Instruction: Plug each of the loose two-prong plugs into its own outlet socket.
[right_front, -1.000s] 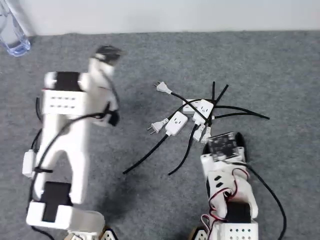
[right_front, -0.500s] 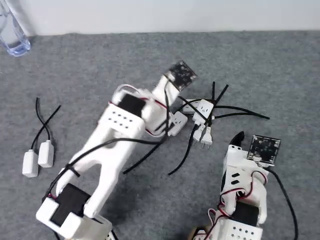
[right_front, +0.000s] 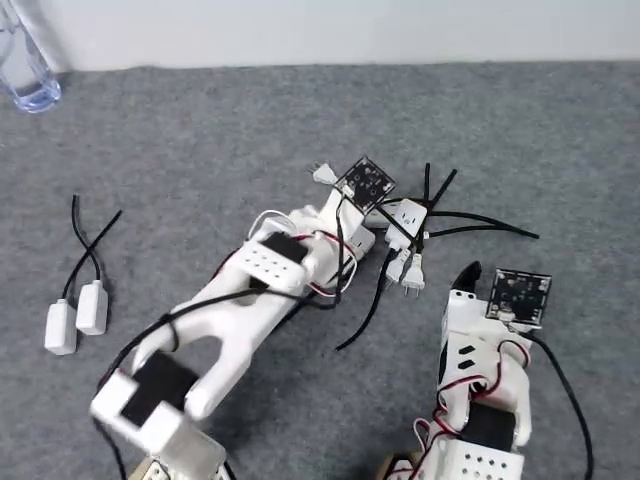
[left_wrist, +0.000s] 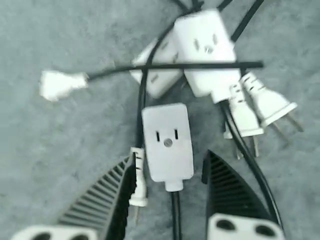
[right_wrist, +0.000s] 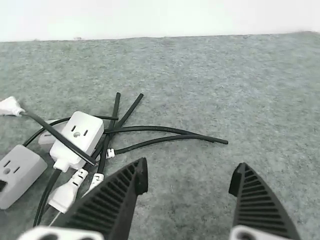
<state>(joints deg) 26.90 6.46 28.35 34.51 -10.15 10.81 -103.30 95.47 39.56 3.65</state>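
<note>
Left gripper (left_wrist: 170, 161) fingers (left_wrist: 100, 197) spread astride an outlet socket (left_wrist: 167, 140); right gripper (right_wrist: 191, 172) fingers (right_wrist: 115, 197) spread over the surface (right_front: 200, 130), loose plugs (right_front: 405, 270) at its 9 o'clock.

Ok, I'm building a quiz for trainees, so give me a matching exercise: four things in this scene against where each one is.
Things:
1 left gripper
2 right gripper
3 clear container
4 two white blocks with short cords

Places:
A far corner of the carpet
B open, straddling a white socket
C open over bare carpet beside the cable tangle
D lying apart from the tangle, cords crossed

Pairs: 1-B; 2-C; 3-A; 4-D
</note>
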